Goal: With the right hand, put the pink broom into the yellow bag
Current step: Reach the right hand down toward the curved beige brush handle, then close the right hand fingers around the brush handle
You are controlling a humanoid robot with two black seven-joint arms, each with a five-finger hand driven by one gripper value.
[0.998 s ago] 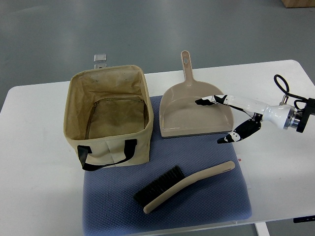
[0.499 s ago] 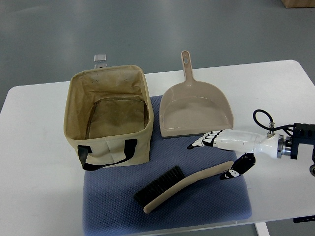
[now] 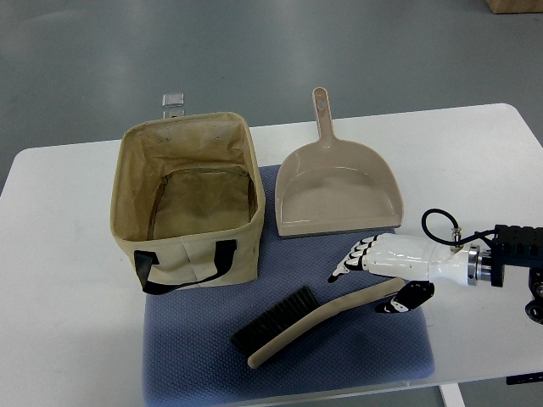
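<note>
The pink broom [image 3: 318, 318], a beige-pink hand brush with black bristles at its left end, lies slantwise on the blue mat [image 3: 204, 356]. My right hand [image 3: 366, 281] hovers over the handle's right end, fingers spread and holding nothing, with its thumb [image 3: 405, 298] beside the handle tip. The yellow bag [image 3: 188, 200], an open tan fabric tote with black straps, stands upright at the left.
A pink dustpan [image 3: 335, 188] lies on the far part of the mat, its handle pointing away. The white table [image 3: 68, 339] ends close in front of the mat. A small metal clip [image 3: 173, 102] sits beyond the bag. The left arm is out of view.
My right hand has come down from over the dustpan toward the broom handle and has drawn close to its right end, fingers still spread.
</note>
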